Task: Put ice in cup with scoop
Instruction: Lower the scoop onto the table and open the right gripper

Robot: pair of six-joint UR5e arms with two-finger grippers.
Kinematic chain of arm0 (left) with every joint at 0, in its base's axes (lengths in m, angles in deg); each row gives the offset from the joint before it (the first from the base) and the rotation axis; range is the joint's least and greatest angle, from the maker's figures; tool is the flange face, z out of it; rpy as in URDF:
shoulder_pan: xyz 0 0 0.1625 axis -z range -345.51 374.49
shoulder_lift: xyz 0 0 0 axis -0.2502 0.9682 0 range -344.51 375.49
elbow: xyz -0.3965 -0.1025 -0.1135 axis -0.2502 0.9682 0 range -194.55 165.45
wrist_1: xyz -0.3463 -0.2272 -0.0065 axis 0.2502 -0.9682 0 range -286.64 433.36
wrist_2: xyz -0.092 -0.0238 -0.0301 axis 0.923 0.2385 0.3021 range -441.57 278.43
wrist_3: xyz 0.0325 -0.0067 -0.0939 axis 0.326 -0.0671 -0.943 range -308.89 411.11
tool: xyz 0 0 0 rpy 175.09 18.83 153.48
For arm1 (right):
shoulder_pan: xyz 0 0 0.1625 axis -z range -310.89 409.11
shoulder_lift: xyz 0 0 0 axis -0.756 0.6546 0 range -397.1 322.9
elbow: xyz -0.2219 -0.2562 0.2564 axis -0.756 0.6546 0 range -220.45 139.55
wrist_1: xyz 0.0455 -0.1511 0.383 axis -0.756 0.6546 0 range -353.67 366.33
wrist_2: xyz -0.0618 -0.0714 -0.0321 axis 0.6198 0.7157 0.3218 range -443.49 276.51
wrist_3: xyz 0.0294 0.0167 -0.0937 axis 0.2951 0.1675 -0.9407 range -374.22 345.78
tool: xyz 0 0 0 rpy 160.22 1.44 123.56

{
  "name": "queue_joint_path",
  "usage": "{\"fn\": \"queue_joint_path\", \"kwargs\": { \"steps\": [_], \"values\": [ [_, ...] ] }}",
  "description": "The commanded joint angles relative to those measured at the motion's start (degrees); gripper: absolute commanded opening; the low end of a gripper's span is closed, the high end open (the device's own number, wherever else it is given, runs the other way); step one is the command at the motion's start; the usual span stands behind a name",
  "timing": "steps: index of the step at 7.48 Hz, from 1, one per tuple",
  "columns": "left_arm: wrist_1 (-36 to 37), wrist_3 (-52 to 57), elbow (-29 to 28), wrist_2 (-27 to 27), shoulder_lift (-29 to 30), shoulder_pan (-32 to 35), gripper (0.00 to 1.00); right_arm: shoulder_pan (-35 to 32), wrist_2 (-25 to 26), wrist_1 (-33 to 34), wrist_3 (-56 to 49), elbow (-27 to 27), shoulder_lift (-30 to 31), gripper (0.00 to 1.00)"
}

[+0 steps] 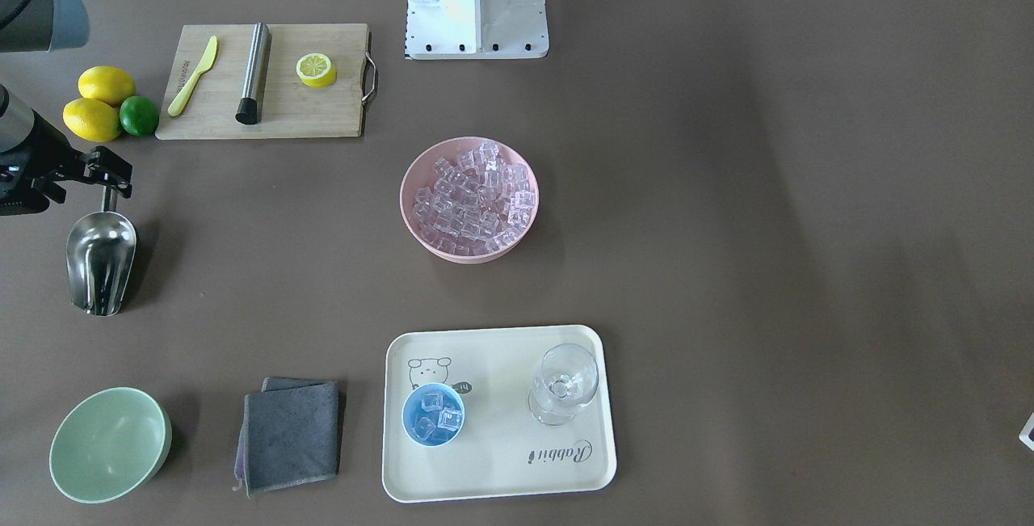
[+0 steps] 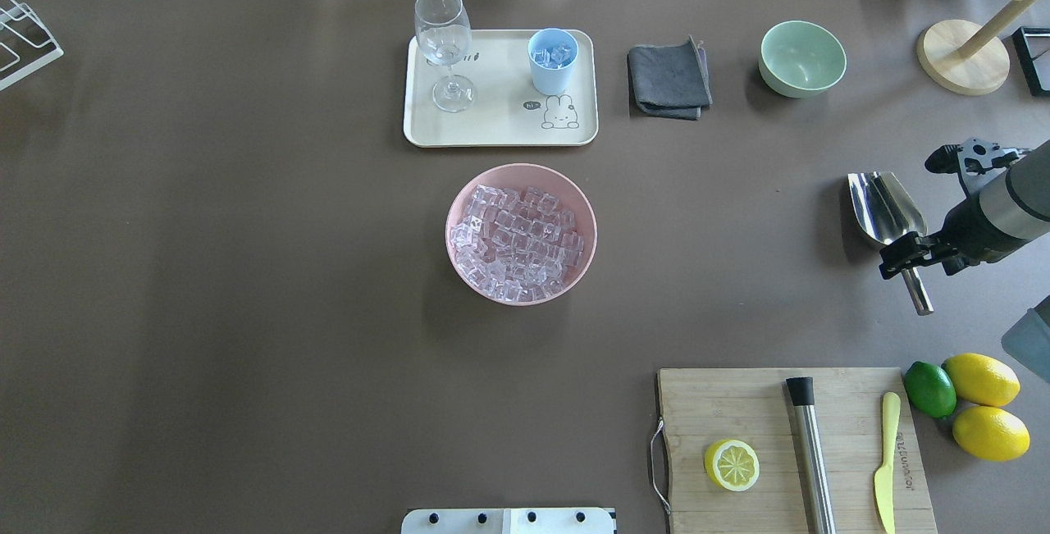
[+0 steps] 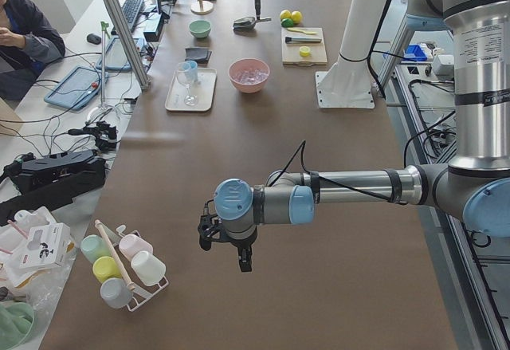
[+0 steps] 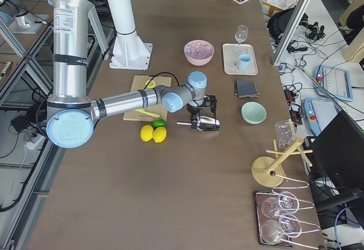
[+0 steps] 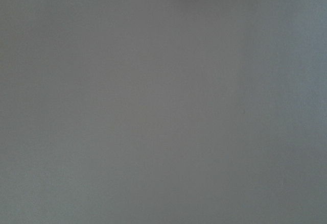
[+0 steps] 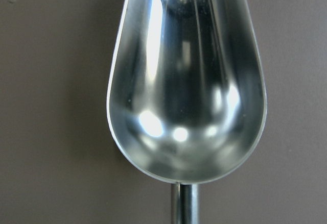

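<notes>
The empty scoop [image 2: 882,206], not yet gripped by its thin handle in the right tool [image 2: 905,259], could be swung loose once loaded, and ice [image 2: 521,235] spilled on the counter [image 2: 246,271].

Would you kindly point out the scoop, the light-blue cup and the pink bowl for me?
scoop [image 1: 101,263]: exterior front-facing view, the middle of its trough.
cup [image 2: 551,79]: overhead exterior view, its outer wall.
pink bowl [image 1: 464,257]: exterior front-facing view, its outer wall below the rim.
</notes>
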Motion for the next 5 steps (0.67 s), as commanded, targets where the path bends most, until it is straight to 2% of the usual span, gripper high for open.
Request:
{"fn": "queue_joint_path", "kwargs": {
  "steps": [1,2,3,5],
  "values": [
    [0.0,0.0,0.0,0.0,0.0,0.0,0.98,-9.1,-0.1,9.3,-8.4,-4.8,-1.9,1.0],
    [0.0,0.0,-0.2,0.1,0.0,0.0,0.98,-14.0,-0.1,17.8,-21.7,-7.1,-2.2,1.0],
    [0.0,0.0,-0.1,0.1,0.1,-0.1,0.99,-20.0,-0.5,23.4,-31.6,-7.1,-3.0,1.0],
    [-0.1,0.0,0.1,0.0,0.1,0.0,0.99,-29.0,-2.3,26.2,-40.5,-3.8,-2.5,1.0]
  ]
}}
